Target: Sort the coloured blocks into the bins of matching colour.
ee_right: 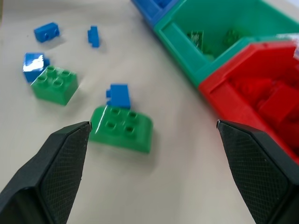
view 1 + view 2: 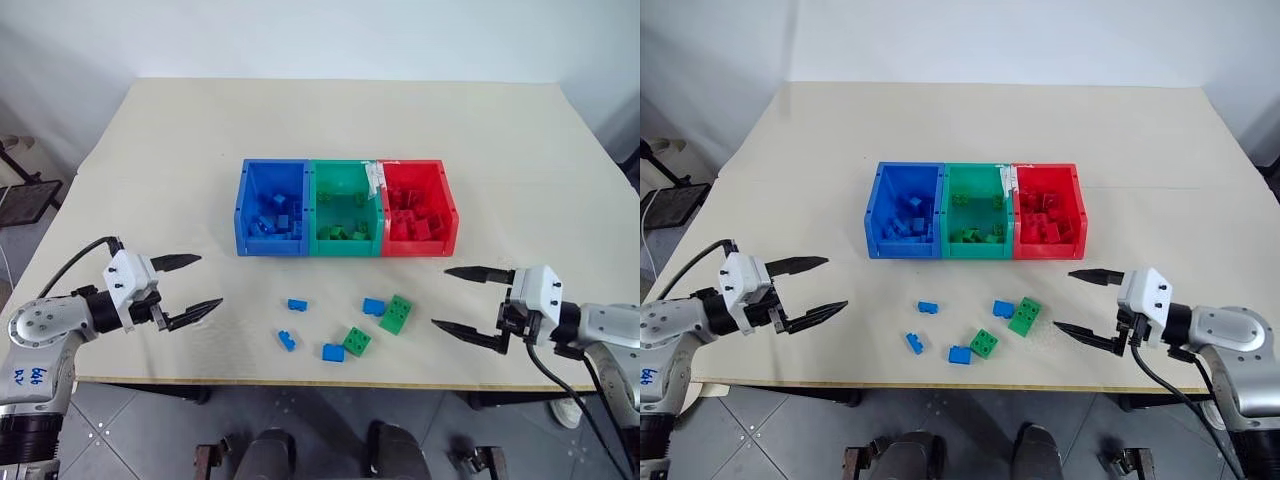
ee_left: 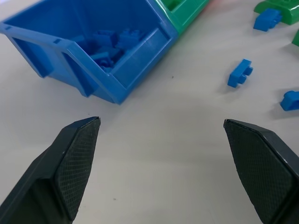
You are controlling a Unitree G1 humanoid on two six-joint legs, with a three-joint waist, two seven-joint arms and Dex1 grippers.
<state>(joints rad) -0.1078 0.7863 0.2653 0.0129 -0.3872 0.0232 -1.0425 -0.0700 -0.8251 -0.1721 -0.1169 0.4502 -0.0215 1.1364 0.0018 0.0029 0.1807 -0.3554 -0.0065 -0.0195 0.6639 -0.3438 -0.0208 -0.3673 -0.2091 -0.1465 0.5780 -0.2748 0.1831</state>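
Three joined bins (image 2: 345, 250) in the middle of the table (image 2: 150, 150), blue, green, red. Six loose blocks (image 2: 345, 325) just in front, four blue, two green. Left gripper (image 2: 195, 286) and right gripper (image 2: 458, 298) both spread wide, holding nothing. Blocks inside bins piled up, hard to count.

Readable text: one item only. Blue handwritten marks stand on the grey casing of the left arm (image 2: 32, 375), near its lower end; they look like a few digits or letters (possibly "601" or similar) but cannot be made out with any certainty. The same marks show on that arm in the right eye view, equally unclear. No other label, brand, number or sign is legible.
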